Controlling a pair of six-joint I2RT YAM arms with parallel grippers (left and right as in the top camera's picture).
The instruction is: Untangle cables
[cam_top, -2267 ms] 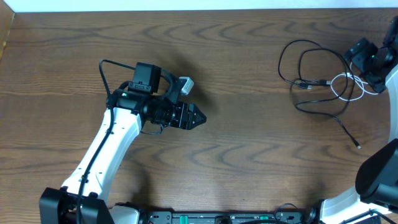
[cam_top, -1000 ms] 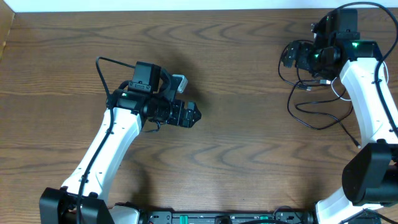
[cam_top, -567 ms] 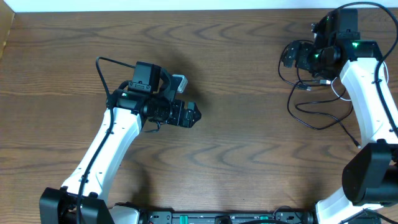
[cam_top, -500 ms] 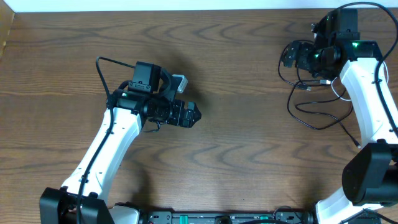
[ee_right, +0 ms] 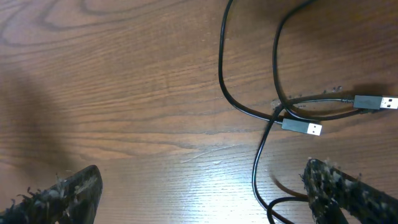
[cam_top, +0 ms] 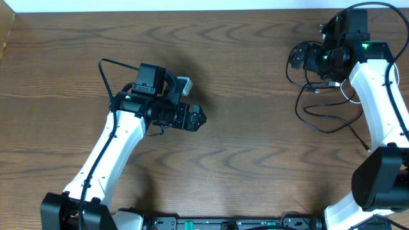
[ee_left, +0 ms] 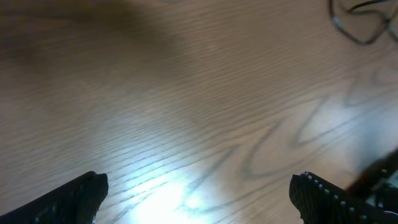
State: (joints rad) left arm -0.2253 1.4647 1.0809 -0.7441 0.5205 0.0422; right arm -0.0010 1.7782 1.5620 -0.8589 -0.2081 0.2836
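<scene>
Brown wood-grain table [cam_top: 255, 160] fills the overhead view, with a pale strip along its far edge. Two white arms rise from the near edge. The left arm [cam_top: 108, 153] leans toward the middle left of the table, and the right arm [cam_top: 377, 96] runs up the right side to the far right corner.

The left gripper [cam_top: 197, 119] points right over bare wood. In its wrist view the left gripper [ee_left: 199, 193] is spread wide, one black fingertip [ee_left: 81, 193] in each lower corner and only table between them.

The right gripper [cam_top: 297, 57] points left at the far right corner. Its wrist view shows the right gripper [ee_right: 199, 193] also spread wide, gripping nothing. Wood and cable strands show between its fingers [ee_right: 68, 190], but how high it stands above them I cannot tell.

The black cables [ee_right: 222, 68] lie in loose overlapping loops on the table at the far right, under and just near of the right gripper and well apart from the left one. One strand trails to the near right beside the right arm. A short white cable [cam_top: 348, 96] lies among the loops, partly hidden by the arm.

Two silver USB plugs [ee_right: 373, 101] lie flat, pointing right, where strands cross.
</scene>
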